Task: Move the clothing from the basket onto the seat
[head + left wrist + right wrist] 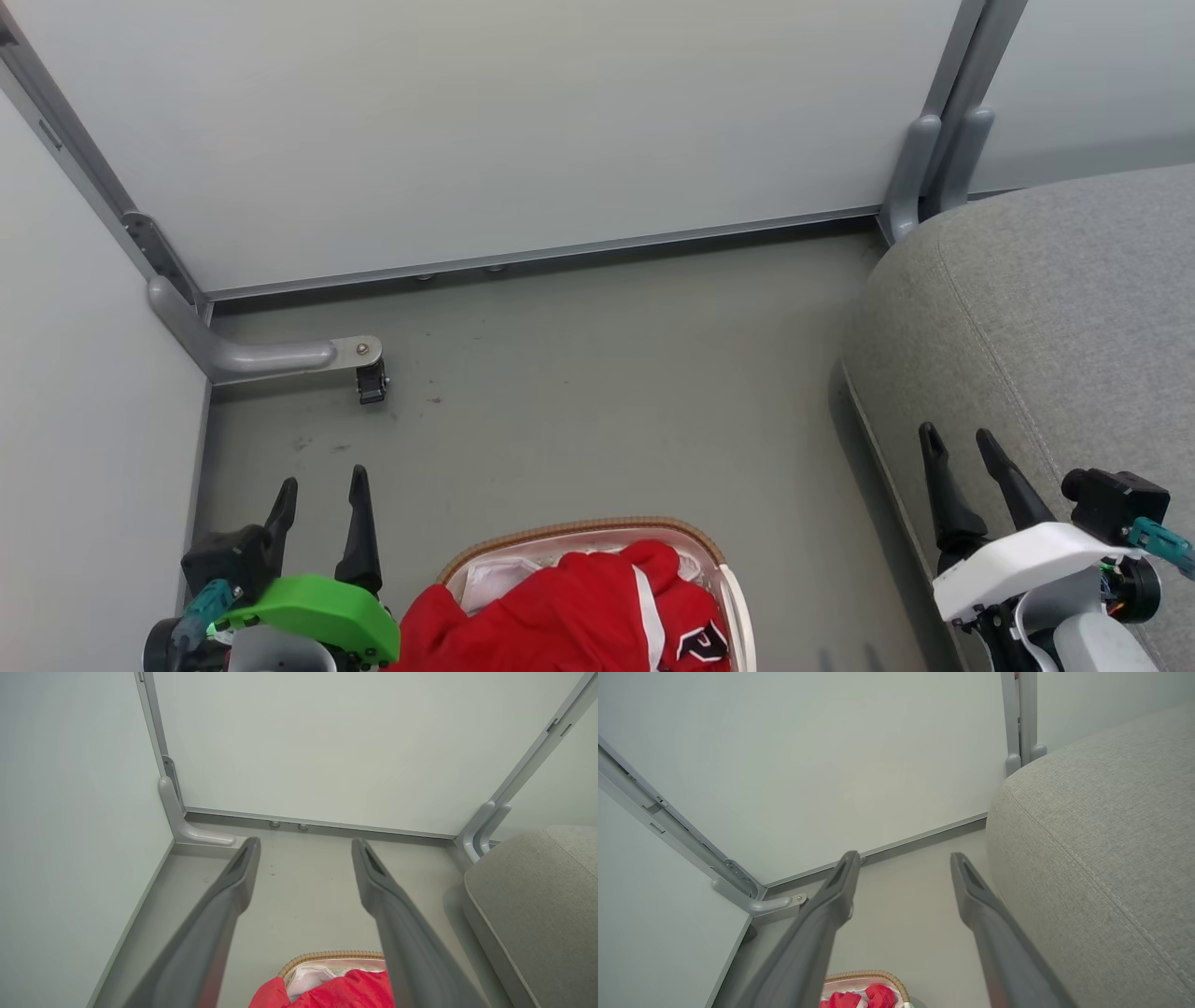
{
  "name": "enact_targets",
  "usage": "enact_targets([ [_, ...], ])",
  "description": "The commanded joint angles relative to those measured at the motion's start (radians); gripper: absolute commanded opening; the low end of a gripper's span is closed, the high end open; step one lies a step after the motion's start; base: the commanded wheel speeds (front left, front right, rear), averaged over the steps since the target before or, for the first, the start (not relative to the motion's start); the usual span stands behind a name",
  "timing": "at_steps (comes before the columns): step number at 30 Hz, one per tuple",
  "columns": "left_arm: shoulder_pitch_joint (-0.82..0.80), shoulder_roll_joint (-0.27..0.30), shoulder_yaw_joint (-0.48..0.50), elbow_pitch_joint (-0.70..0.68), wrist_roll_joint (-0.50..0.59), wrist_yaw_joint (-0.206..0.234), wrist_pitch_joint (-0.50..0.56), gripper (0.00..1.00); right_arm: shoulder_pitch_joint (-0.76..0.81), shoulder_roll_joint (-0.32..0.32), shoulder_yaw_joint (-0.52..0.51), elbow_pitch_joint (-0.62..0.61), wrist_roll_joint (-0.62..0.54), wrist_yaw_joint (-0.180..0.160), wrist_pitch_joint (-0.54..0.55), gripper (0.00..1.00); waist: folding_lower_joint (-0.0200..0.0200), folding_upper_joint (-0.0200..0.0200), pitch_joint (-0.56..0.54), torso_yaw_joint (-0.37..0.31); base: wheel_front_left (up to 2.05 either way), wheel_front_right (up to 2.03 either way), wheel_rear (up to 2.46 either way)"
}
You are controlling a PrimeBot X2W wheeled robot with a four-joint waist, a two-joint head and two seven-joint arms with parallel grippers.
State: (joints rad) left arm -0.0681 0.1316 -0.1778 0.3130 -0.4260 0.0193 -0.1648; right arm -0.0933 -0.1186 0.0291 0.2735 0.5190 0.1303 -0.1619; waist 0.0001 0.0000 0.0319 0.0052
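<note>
Red clothing (pixel 569 611) with white stripes and a black-and-white emblem is heaped in the basket (pixel 579 534), whose tan woven rim shows at the bottom middle of the head view. The clothing (pixel 345 991) and basket (pixel 331 955) also appear low in the left wrist view, and the clothing (pixel 861 997) in the basket (pixel 868 975) low in the right wrist view. The grey seat (pixel 1055 317) fills the right side. My left gripper (pixel 322 490) is open, left of the basket, holding nothing. My right gripper (pixel 960 443) is open over the seat's front edge, empty.
Pale partition walls (pixel 485 121) close off the back and left, with grey metal posts (pixel 943 159) and a foot bracket (pixel 280 355) with a small black caster (pixel 372 383). Grey floor (pixel 607 392) lies between basket, walls and seat (pixel 1101 849).
</note>
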Motion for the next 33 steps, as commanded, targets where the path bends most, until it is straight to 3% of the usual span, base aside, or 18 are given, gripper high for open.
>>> enact_targets([
  [1,0.007,0.009,-0.003,-0.011,0.028,0.008,-0.009,1.0,0.003,-0.005,0.002,-0.004,-0.028,0.0,-0.012,1.0,-0.0001,0.0,-0.003,0.0,0.0,0.0,0.0],
  [17,0.028,-0.001,-0.009,-0.045,0.175,0.02,-0.045,1.0,0.014,-0.008,0.01,0.005,-0.174,0.0,-0.049,1.0,-0.0001,0.0,0.002,-0.004,0.0,0.0,0.0],
  [33,0.022,-0.01,-0.031,-0.038,0.31,-0.002,-0.076,1.0,-0.01,-0.008,0.029,0.001,-0.279,0.0,-0.08,1.0,-0.0001,0.0,0.049,-0.018,0.0,0.0,0.0],
])
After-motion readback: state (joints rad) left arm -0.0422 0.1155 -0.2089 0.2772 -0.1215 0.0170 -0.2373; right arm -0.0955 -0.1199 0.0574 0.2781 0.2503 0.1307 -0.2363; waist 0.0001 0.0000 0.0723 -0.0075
